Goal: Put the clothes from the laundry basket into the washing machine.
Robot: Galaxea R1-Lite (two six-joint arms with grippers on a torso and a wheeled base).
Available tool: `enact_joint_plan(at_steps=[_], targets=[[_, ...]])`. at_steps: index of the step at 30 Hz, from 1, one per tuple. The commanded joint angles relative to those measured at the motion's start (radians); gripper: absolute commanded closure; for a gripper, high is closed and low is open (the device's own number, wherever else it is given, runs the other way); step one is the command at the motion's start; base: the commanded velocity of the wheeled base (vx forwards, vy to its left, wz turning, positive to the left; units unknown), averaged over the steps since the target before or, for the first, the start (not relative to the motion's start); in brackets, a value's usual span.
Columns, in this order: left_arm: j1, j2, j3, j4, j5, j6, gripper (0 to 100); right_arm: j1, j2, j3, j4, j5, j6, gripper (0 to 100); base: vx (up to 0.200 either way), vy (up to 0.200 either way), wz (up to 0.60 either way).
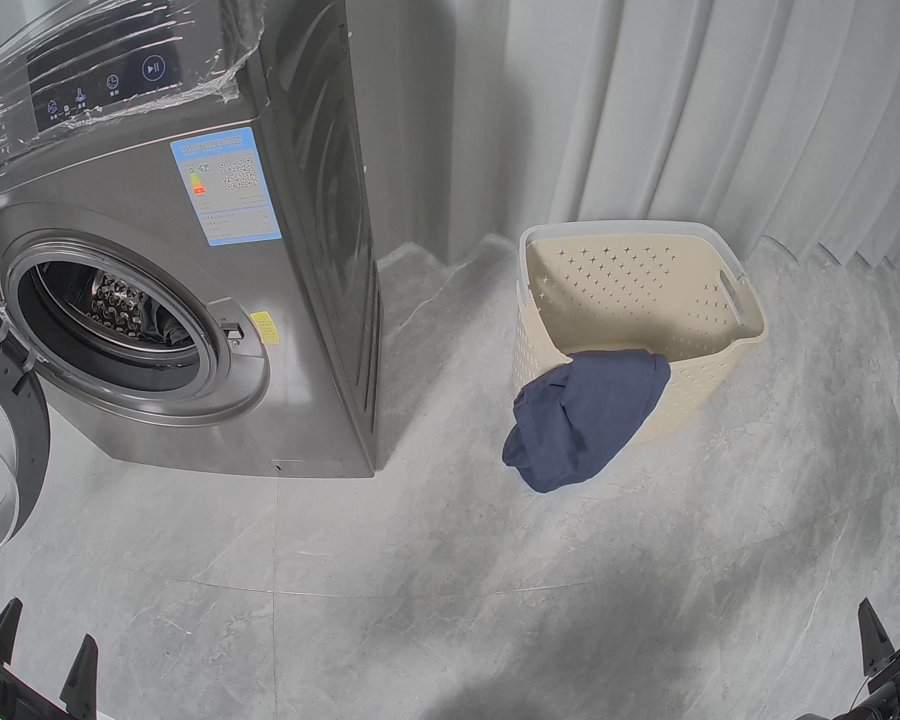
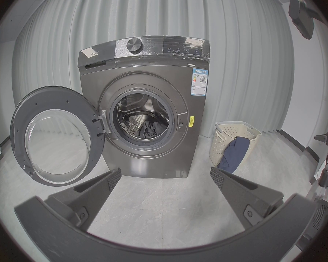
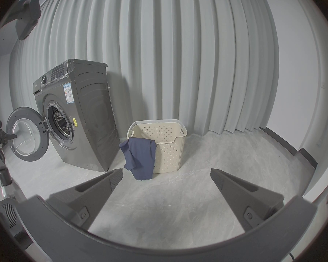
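Pale pleated curtains [image 1: 670, 82] back a grey stone floor [image 1: 470, 572]. One washing machine [image 1: 300, 252] stands far left, its door [image 2: 54, 135] swung open. One cream laundry basket [image 1: 630, 227] sits to its right, with one blue garment [image 1: 585, 412] draped over its near rim. One dark garment [image 2: 151, 128] lies in the drum. Both the left gripper [image 2: 164, 171] and the right gripper [image 3: 166, 171] are spread wide, empty.

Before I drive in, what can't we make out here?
Basket floor: head view, the blue garment and the near wall hide its front part.
Drum contents: left wrist view, dark clothes too small to count.
Washer door: head view, cut off by the left edge.
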Motion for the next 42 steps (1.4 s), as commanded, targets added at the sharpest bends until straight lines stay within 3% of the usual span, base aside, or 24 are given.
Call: enact_joint_plan(at_steps=[1, 6, 15, 27, 33, 42], targets=[[0.0, -0.008, 0.015, 0.0, 0.001, 0.0, 0, 0.0, -0.015, 0.018, -0.001, 0.0, 0.0, 0, 0.0, -0.2, 0.0], [0.0, -0.008, 0.016, 0.0, 0.001, -0.001, 0, 0.0, -0.015, 0.018, -0.001, 0.0, 0.0, 0, 0.0, -0.2, 0.0], [0.0, -0.008, 0.016, -0.001, 0.001, 0.0, 0, 0.001, -0.015, 0.018, -0.001, 0.0, 0.0, 0, 0.0, 0.0, 0.0], [0.0, -0.008, 0.015, 0.0, 0.001, -0.001, 0, 0.001, -0.015, 0.018, -0.001, 0.0, 0.0, 0, 0.2, 0.0, 0.0], [0.001, -0.008, 0.016, -0.001, 0.004, -0.003, 0, 0.0, -0.015, 0.018, -0.001, 0.0, 0.0, 0, 0.0, 0.0, 0.0], [0.001, -0.008, 0.016, -0.001, 0.005, 0.0, 0, 0.0, -0.015, 0.018, -0.001, 0.0, 0.0, 0, 0.0, -0.2, 0.0]])
